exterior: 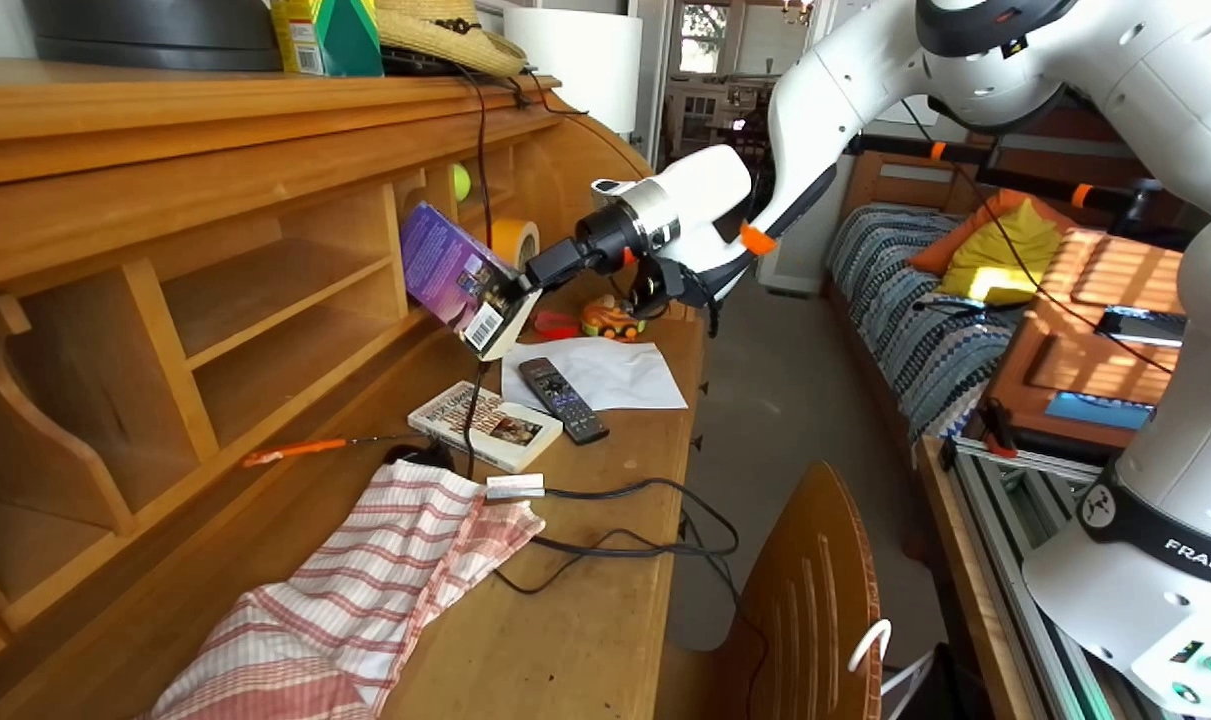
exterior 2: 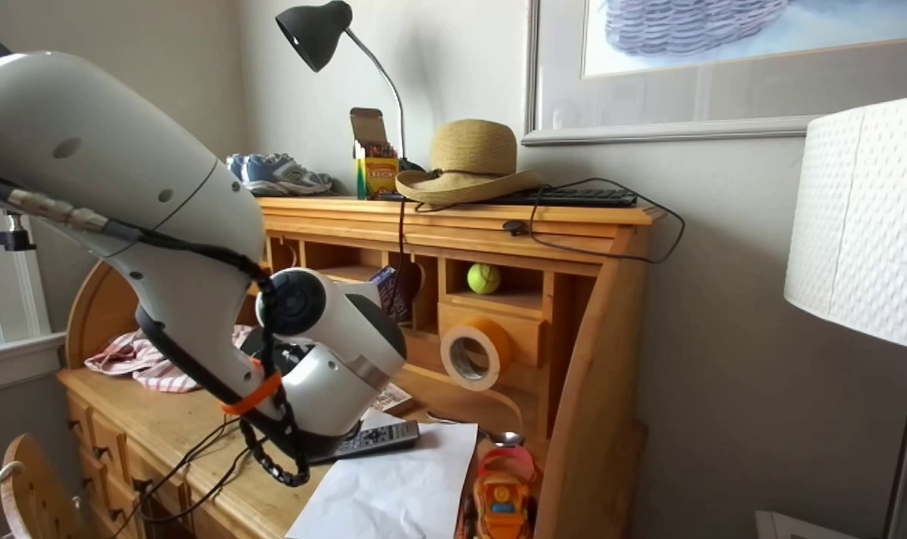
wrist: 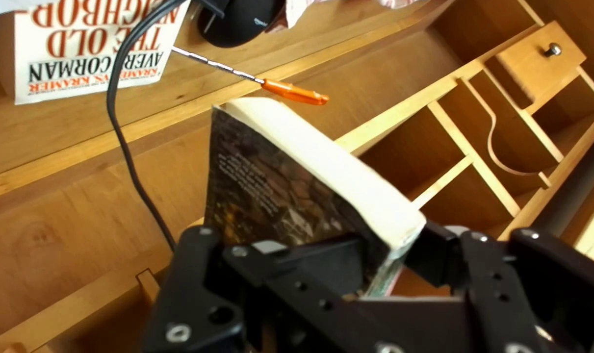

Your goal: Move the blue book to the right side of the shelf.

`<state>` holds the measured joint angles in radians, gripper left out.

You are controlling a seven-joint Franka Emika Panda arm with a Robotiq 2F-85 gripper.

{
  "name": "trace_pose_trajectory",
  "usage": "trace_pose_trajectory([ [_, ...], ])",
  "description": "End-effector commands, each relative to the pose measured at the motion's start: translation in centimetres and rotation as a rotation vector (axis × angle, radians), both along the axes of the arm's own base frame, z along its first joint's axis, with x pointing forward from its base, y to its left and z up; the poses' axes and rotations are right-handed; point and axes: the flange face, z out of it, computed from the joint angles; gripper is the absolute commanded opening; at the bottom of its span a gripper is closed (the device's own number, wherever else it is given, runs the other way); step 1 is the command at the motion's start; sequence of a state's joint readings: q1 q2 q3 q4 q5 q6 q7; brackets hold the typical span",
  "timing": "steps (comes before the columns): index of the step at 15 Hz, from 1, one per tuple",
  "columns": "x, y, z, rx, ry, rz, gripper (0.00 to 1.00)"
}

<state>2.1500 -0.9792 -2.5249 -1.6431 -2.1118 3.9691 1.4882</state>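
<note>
We can see the black gripper pinching the blue-purple paperback book between its fingers. The book is tilted and held up over the wooden desk, close to the cubbyholes of the brown shelf. We can't tell if it touches the wood. In the wrist view we see its thick, pale page edges and a dark cover with tiny words on it. Lower down, a white paperback by Avery Corman lies flat on the desk, and a black cord passes over it. A black remote lies just beside that paperback, partly on a white paper sheet. Near them we find a tool with an orange handle and a thin silver rod, and then a dish towel with red stripes. In an exterior view, a tennis ball sits in a cubbyhole, and a roll of tape stands in front of the little drawer under it. We also see an orange toy car next to the paper, and a spoon near both. High on top of the shelf, a straw hat sits beside a box of crayons.
</note>
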Motion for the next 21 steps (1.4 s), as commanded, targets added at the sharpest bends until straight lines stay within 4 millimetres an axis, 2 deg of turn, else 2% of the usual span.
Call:
trace_pose_trajectory([
  [1,1.9,-1.3,2.2,-0.031,0.029,-0.026,0.05],
  [3,2.9,-1.7,3.2,-0.052,0.046,-0.044,0.05],
  [4,2.0,-1.1,1.8,-0.026,0.018,-0.048,0.05],
  [5,2.2,-1.1,2.2,-0.032,0.016,-0.049,0.21],
  [8,2.1,-0.7,1.9,-0.025,0.02,-0.044,0.21],
  [9,2.0,-0.7,1.8,-0.024,0.021,-0.044,0.05],
  [11,1.8,-0.6,1.0,-0.01,0.036,-0.063,0.05],
  [14,2.3,0.7,1.3,-0.012,0.079,-0.038,0.05],
  [17,3.0,1.6,2.4,-0.007,0.123,-0.046,0.05],
  [21,4.2,0.7,6.0,-0.052,0.155,-0.099,0.05],
])
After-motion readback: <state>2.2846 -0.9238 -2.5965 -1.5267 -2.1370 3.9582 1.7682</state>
